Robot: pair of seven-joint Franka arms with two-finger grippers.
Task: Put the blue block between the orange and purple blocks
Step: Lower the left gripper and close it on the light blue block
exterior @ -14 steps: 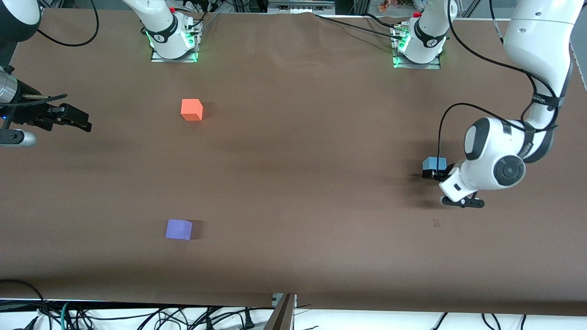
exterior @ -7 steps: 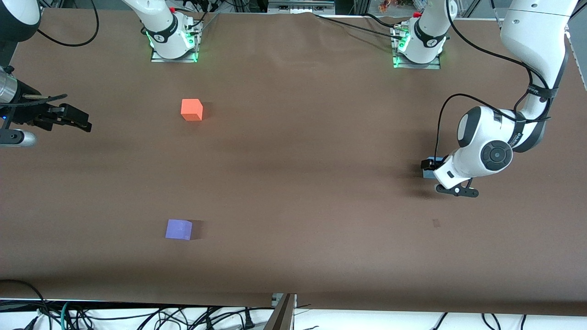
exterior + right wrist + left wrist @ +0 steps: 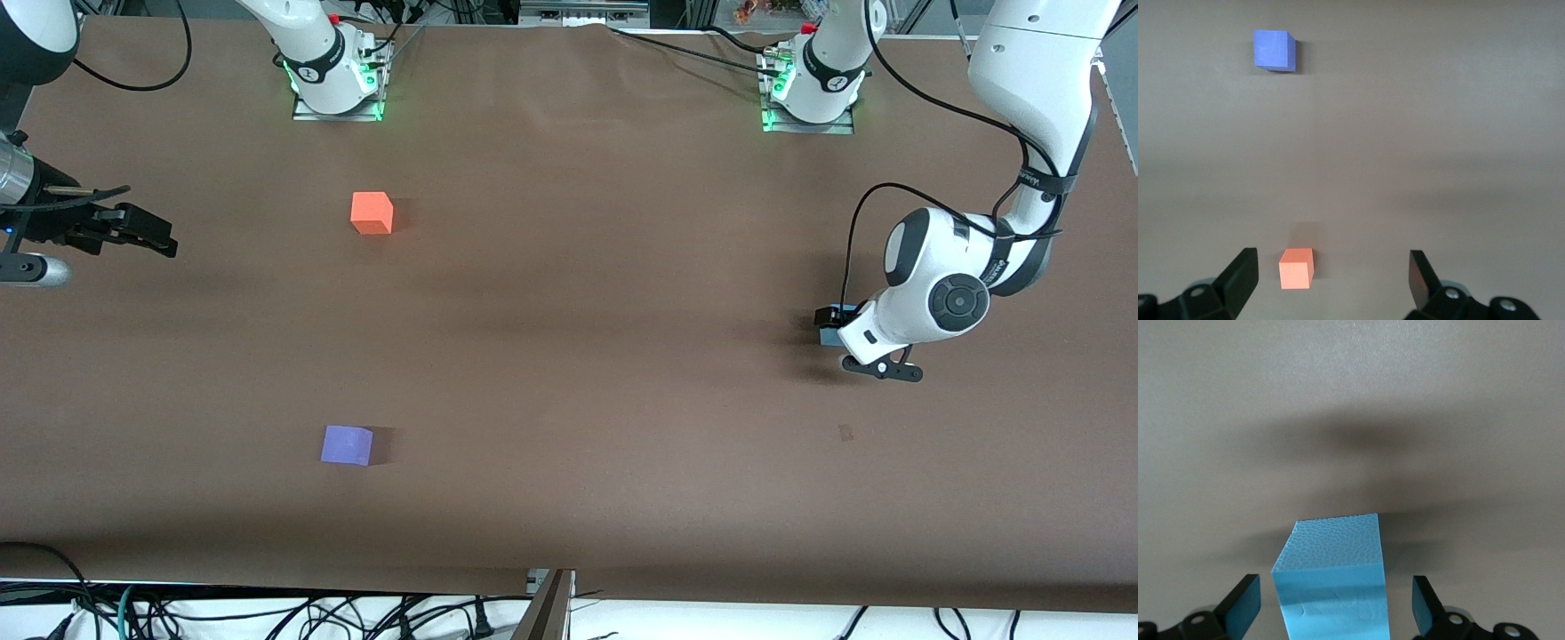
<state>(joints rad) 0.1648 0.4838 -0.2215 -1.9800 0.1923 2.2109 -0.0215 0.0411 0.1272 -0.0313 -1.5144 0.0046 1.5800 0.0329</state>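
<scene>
Front view, right arm: the right gripper (image 3: 147, 233) hangs over the table edge at the right arm's end, fingers spread and holding nothing; this arm waits.
Orange marker: the small bright orange-red matte cube (image 3: 372, 213) sits toward the right arm's end of the brown table (image 3: 578, 267), farther from the front camera than its partner.
Purple marker: the small violet-purple matte cube (image 3: 347, 444) lies nearer the front camera, well apart from the orange one, with bare table between them.
Target gap: the open stretch between those two cubes; I judge the middle of it the right drop spot.
Blue block: the small light sky-blue matte cube (image 3: 1331, 583) rests on the table toward the left arm's end, well apart from both markers.
Left gripper: the left gripper (image 3: 1335, 607) is down at the cube, fingers (image 3: 1243, 603) released on either side of it, not yet pinching.
Step in hand: closing on the blue cube.
Doing it well: the cube looks slightly turned and off-centre between the pads, so I would centre and square up first, then close evenly on flat faces and lift straight.
</scene>
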